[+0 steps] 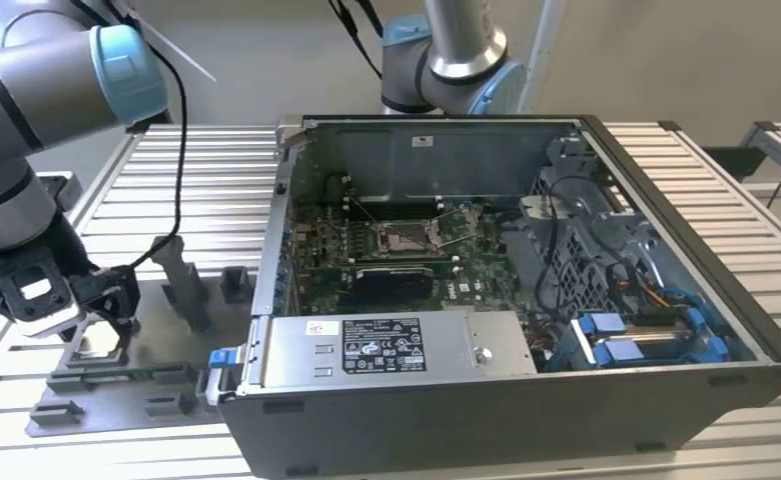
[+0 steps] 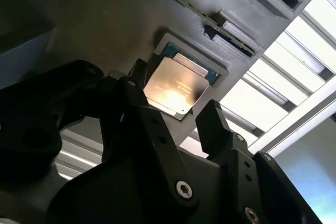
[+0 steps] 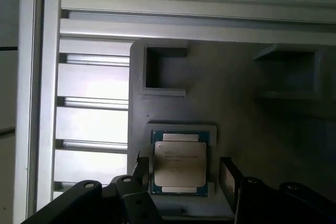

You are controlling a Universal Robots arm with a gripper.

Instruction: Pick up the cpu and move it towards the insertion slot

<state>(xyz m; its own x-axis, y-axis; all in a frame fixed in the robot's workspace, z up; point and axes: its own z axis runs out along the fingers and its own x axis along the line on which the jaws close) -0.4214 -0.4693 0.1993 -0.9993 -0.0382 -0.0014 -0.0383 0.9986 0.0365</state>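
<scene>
The cpu (image 3: 178, 163), a flat square chip with a silvery top and green edge, lies in a shallow square nest of the grey fixture plate (image 3: 236, 103); it also shows in the second wrist view (image 2: 176, 85). My gripper (image 3: 184, 176) (image 2: 173, 102) hovers just over it, open, with one dark finger (image 3: 227, 178) on each side of the chip and not gripping it. In the exterior view my gripper (image 1: 77, 322) hangs low over the plate at the exterior view's left. The insertion slot (image 1: 404, 237) sits on the motherboard inside the open computer case.
The open computer case (image 1: 710, 300) fills the middle, with a power supply box (image 1: 390, 345) along its near side. Grey fixture blocks (image 1: 183, 285) stand on the plate (image 1: 123, 385) beside my gripper. A second robot arm (image 1: 450, 60) stands behind the case. Ribbed aluminium table (image 1: 203, 190) lies beneath.
</scene>
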